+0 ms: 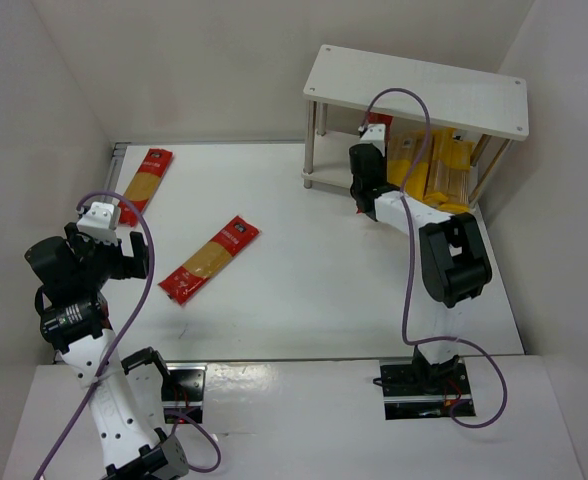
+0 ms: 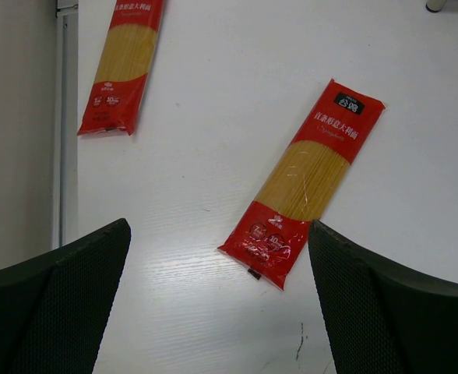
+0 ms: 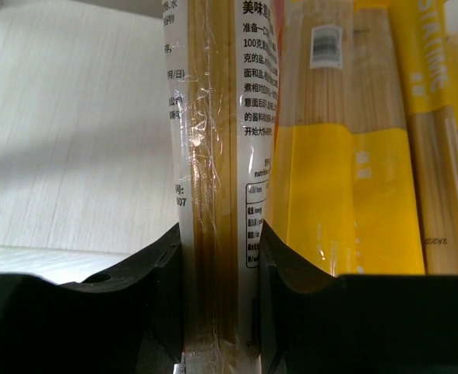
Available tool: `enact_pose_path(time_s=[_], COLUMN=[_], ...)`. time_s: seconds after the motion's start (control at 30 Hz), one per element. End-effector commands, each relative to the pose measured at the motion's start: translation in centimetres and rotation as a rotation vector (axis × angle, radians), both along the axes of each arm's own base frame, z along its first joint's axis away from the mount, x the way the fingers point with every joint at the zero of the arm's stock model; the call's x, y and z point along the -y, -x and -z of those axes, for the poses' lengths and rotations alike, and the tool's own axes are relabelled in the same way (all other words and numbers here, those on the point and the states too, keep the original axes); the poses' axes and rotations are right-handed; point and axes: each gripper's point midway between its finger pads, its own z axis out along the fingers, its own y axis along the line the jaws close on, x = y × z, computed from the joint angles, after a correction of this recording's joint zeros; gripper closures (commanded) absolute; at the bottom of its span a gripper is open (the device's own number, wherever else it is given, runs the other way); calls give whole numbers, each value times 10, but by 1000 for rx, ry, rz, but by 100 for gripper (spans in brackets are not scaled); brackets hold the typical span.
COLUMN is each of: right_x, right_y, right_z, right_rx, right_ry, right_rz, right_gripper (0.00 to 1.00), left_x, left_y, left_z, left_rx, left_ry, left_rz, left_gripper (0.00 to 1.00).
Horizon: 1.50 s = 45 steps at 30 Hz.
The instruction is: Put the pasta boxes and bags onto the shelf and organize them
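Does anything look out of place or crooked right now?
One red spaghetti pack lies diagonally mid-table and another red pack near the far-left edge of the table, both away from the shelf. Nothing looks spilled or torn.

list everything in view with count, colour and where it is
red spaghetti packs: 2, red ends with a clear window, flat on the table, one mid-left, the other by the far left edge
yellow spaghetti packs: at least 2, exact count unclear, yellow, side by side under the shelf's top board
held spaghetti pack: 1, white printed back, pale pasta, beside the yellow ones
shelf: 1, white, far right of the table
table: 1, white
left gripper: 1, black, open, left of the mid-left red pack
right gripper: 1, black, shut on the held spaghetti pack, at the shelf
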Motion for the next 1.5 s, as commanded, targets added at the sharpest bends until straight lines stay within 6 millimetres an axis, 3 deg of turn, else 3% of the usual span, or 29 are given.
enact_pose_path(time_s=[0.0,0.13,0.33,0.47,0.5,0.57,0.7,0.73,0.9,1.07,1.2,1.27,1.47], right_x=[5,3,7,5,5,-1,-9,-10,-10,-15,-18,-22,-20], right_y=[-20,-25,-36,-26,-23,-14,-1,3,17,33,45,48,38], right_z=[-80,-81,-58,-43,-56,-50,-60,-53,-76,-76,-71,-80,-83], right_rx=[298,307,220,170,206,188,203,188,203,173,180,195,219], right_ry=[-16,-59,-282,-438,-470,-567,-721,-754,-981,-1153,-1224,-1226,-1265], right_rz=[90,67,-37,-138,-163,-239,-365,-383,-513,-551,-538,-586,-576], right_gripper=[100,100,100,100,100,100,100,100,100,100,100,100,100], left_x=[-2,-2,-2,-2,-2,-2,-2,-2,-2,0,0,-1,-2], left_y=[-2,-2,-2,-2,-2,-2,-2,-2,-2,-1,-1,-2,-4], left_z=[-3,-3,-3,-3,-3,-3,0,0,0,-2,-6,-3,-1], left_rx=[19,19,19,19,19,19,12,12,12,23,39,29,18], left_ry=[-10,-10,-10,-10,-10,-10,-6,-6,-6,-16,-26,-20,-13], left_rz=[0,0,0,0,0,0,0,0,0,12,12,12,12], left_gripper=[0,0,0,0,0,0,0,0,0,0,0,0,0])
